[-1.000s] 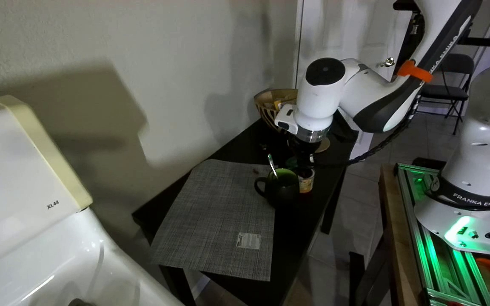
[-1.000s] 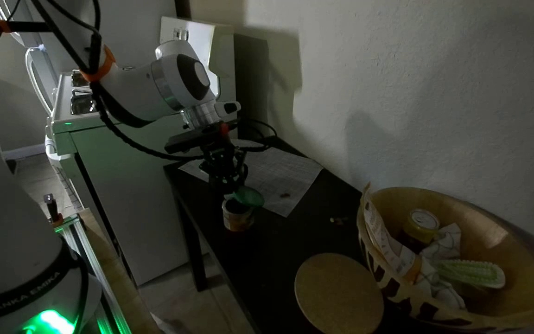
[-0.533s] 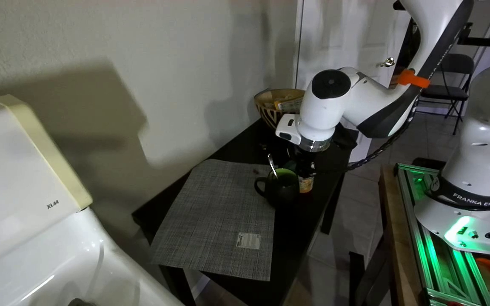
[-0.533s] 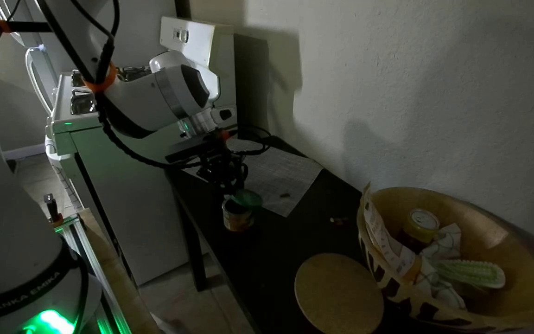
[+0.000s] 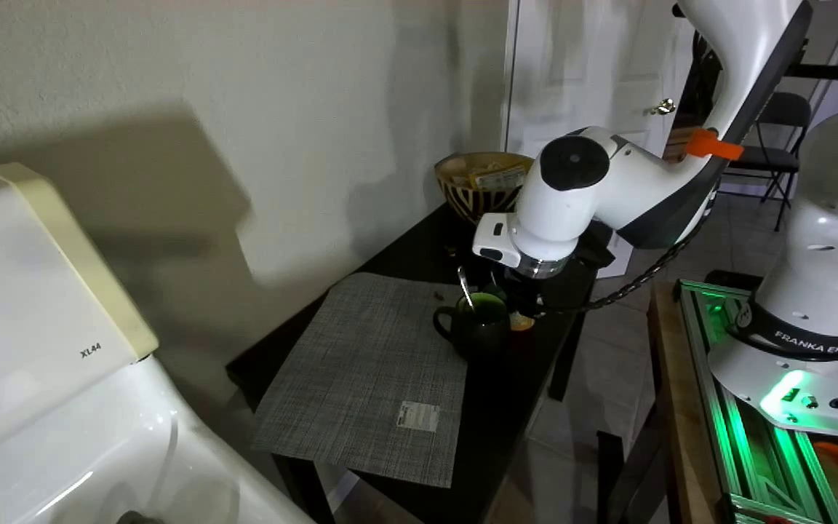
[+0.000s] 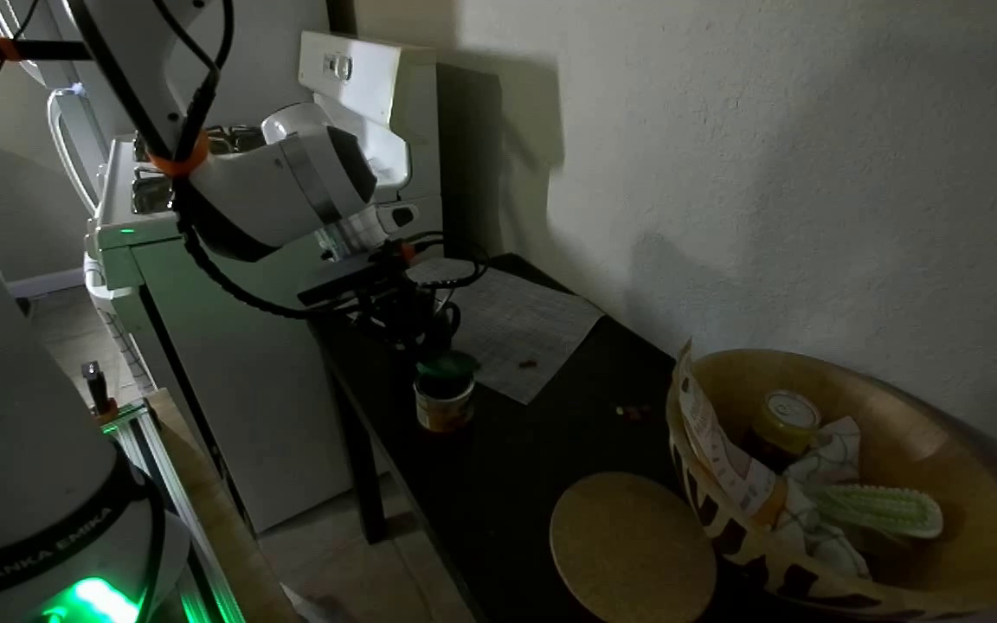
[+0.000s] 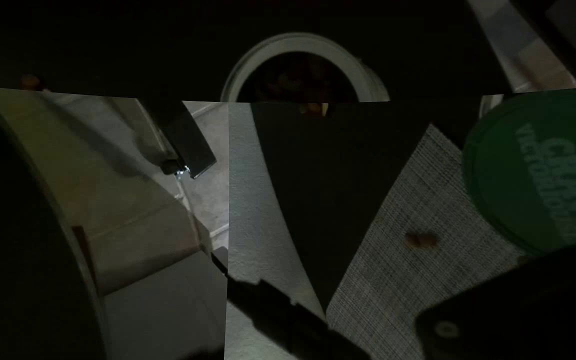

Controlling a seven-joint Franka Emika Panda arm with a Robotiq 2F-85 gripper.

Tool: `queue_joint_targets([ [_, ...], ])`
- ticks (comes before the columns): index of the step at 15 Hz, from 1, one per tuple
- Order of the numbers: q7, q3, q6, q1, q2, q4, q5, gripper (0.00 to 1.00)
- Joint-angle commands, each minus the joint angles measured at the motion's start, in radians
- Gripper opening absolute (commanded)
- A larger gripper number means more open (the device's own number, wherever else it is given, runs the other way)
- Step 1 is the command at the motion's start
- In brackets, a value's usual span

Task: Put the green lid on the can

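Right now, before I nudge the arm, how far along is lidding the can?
Looks done: the green lid is picked up and close to the can.
In hand: the gripper appears to hold it near its edge.
Left: the wrist view looks into the open can, with the lid to one side, so lining up, pressing down and letting go probably remain.

Green lid point(image 7: 533, 172), dark-striped tan basket point(image 5: 476, 200)

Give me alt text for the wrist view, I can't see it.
Round green plastic-looking lid lettered CRAVE at right edge, not yet on the open, round, pale-rimmed can at upper centre. Grey woven placemat, lower right. Seams break this dark picture, cutting off the can.
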Motion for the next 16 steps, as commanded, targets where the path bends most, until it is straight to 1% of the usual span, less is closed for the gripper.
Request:
queue_joint_targets([
  [1, 0.017, 0.016, -0.029, 0.016, 0.019, 0.000, -0.011, 0.01],
  [4, 0.076, 0.019, -0.072, 0.014, 0.001, 0.001, -0.027, 0.01],
  [8, 0.203, 0.022, -0.114, 0.015, -0.024, 0.006, -0.063, 0.01],
  [9, 0.218, 0.022, -0.115, 0.014, -0.058, -0.026, -0.063, 0.01],
  [10, 0.238, 0.024, -0.125, 0.016, -0.045, -0.012, -0.068, 0.01],
  [11, 0.250, 0.025, -0.137, 0.019, -0.028, 0.006, -0.068, 0.01],
  [13, 0.256, 0.031, -0.146, 0.024, -0.047, -0.011, -0.057, 0.01],
  [14, 0.252, 0.019, -0.152, 0.044, -0.053, -0.017, -0.047, 0.01],
  [16, 0.240, 0.024, -0.163, 0.057, -0.025, 0.007, -0.033, 0.01],
])
